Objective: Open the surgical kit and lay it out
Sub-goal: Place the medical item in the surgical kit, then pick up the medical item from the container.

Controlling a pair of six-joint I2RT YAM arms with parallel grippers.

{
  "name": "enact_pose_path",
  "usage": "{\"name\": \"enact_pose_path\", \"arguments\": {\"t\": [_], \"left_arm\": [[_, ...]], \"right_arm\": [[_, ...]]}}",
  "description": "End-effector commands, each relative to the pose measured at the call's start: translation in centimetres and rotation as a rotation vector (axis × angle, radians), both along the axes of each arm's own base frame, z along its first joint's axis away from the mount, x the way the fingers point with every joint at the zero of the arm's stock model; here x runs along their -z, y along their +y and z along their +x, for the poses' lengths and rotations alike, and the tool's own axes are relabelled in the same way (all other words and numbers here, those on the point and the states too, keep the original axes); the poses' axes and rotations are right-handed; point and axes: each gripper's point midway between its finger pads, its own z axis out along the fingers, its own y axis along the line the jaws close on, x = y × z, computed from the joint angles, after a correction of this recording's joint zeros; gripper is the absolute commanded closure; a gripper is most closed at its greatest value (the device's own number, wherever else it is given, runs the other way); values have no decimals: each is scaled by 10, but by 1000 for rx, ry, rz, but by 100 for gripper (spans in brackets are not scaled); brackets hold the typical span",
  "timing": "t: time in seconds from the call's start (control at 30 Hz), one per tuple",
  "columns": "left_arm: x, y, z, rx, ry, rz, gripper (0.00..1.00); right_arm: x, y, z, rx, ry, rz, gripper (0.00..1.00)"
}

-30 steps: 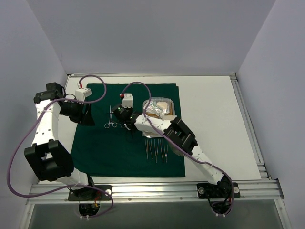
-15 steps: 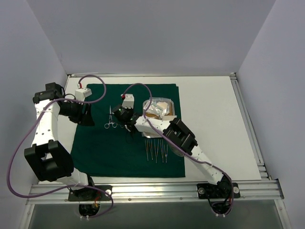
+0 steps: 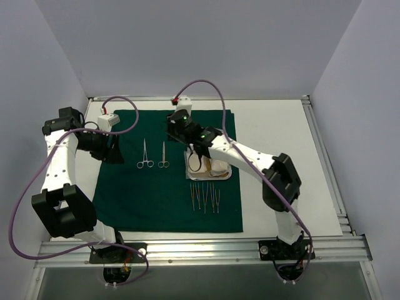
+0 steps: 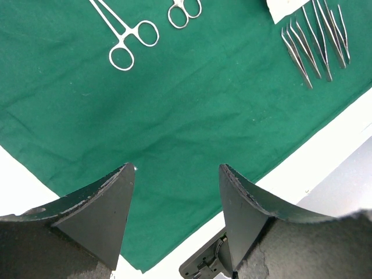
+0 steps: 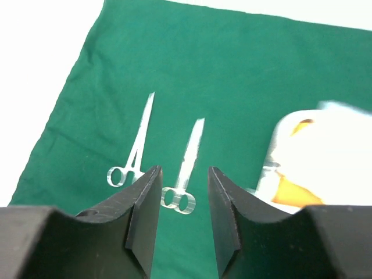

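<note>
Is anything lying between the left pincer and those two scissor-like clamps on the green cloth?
Nothing visible does. The left pincer hangs open, empty, and only bare green cloth lies between it and the two clamps. The tweezers lie off to the side, clear of that path.

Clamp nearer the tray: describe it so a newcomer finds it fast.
On the dark green cloth, left of the steel tray, two ring-handled clamps lie parallel, rings at the near end. It is the right-hand clamp, next to the tray, not the left-hand clamp.
</note>
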Motion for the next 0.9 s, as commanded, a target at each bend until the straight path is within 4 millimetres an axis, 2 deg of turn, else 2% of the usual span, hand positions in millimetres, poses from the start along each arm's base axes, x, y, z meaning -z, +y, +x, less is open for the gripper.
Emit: {"name": "enact_pose_path", "arguments": {"t": [0.0,0.07,0.1,0.23,0.27,0.33,0.37,0.4,0.43,0.5,0.53,0.73,0.8,0.87], "left_arm": [[-9,-4,3,-4,-41,-31,31],[-8,-5,3,-3,-38,-37,31],[-8,-6,3,-4,-35,-39,31],[-5,-6,3,-9,-24,-47,31],[-5,-7,3,-9,-23,-49,31],[-2,-8,3,-6,-24,-54,31],[-1,-9,4,-6,-20,-56,31],[1,-9,5,-7,-20,-56,31],[3,-11,6,-4,-7,-59,31],[1,-13,9,-8,-2,-63,31],[2,-17,10,-3,4,-67,31],[1,-29,13,10,0,-70,31],[2,-34,12,30,9,-59,31],[2,-37,11,38,7,-56,31]], "right_arm": [[30,-58,-8,-12,107,-143,68],[35,-77,-10,9,126,-178,70],[48,-96,-10,46,154,-225,72],[55,-138,-13,169,193,-280,73],[47,-143,-15,186,188,-259,72],[50,-158,-21,206,205,-262,71],[38,-164,-23,213,188,-242,68],[37,-168,-26,213,190,-238,67],[47,-177,-34,207,216,-250,65],[46,-190,-38,207,228,-231,62],[59,-200,-45,213,260,-244,62],[76,-246,-64,323,323,-256,60],[82,-253,-66,322,330,-222,59],[84,-250,-66,290,328,-191,59]]}}
